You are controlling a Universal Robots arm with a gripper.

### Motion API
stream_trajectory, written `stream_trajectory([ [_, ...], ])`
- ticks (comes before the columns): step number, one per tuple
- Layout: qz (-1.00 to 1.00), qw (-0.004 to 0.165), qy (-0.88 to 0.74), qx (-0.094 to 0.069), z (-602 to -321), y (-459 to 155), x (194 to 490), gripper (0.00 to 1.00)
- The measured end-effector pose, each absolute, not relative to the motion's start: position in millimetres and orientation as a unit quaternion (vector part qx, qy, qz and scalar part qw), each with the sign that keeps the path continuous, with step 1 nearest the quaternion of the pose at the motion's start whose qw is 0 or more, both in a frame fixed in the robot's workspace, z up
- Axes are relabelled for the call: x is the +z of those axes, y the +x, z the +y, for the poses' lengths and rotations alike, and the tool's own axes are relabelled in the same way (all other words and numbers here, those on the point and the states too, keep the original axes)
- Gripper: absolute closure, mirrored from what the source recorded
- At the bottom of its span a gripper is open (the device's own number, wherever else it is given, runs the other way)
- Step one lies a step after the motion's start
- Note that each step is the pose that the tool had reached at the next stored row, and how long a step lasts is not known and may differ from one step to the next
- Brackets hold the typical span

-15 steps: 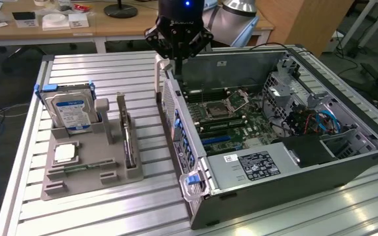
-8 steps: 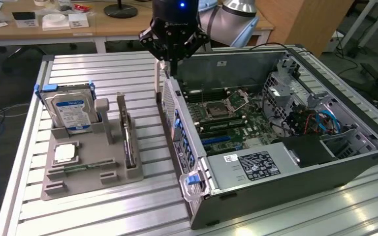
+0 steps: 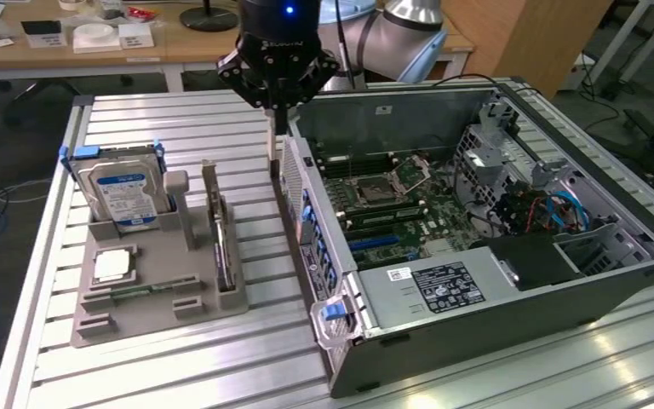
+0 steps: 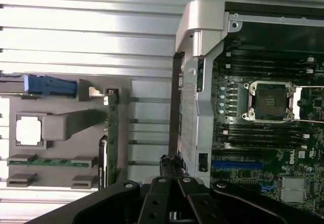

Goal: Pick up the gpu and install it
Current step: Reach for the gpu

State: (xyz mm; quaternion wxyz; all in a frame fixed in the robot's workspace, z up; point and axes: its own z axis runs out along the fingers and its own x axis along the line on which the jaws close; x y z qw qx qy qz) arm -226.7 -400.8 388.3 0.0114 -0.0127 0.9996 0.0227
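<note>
In the exterior view the gpu (image 3: pixel 226 249) stands on its long edge in a slot of the grey holder (image 3: pixel 146 319). It is a thin, dark greyish card with a pale metal edge, about as long as the hard drive (image 3: pixel 123 192) that stands upright in the same holder. A small silvery CPU chip (image 3: pixel 113 266) lies flat in front of the hard drive. The tool (image 3: pixel 279 116) hangs over the gap between the holder and the open computer case (image 3: pixel 599 281), clenched with nothing in it and apart from the gpu. The table (image 3: pixel 168 366) is made of pale ribbed metal slats. Behind it are a wooden table (image 3: pixel 31 55) with small boxes on it and a grey floor with loose cables at the exterior view's left.

In the wrist view the gpu (image 4: pixel 112 133) shows edge-on as a narrow green strip in the holder (image 4: pixel 66 125), near the CPU chip (image 4: pixel 29 131) and a memory stick (image 4: pixel 50 160) standing on its long edge. The tool (image 4: pixel 172 162) is clenched and empty, close to the outer wall of the case (image 4: pixel 195 26), over the bright slats of the table (image 4: pixel 91 31). Inside the case the motherboard (image 4: pixel 238 148) shows an open socket and blue slots
</note>
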Motion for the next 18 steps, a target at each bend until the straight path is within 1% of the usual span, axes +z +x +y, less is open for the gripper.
stream_trajectory([
  [18,1.000,0.011,-0.018,0.023,-413.6,-285.2,386.8,0.89],
])
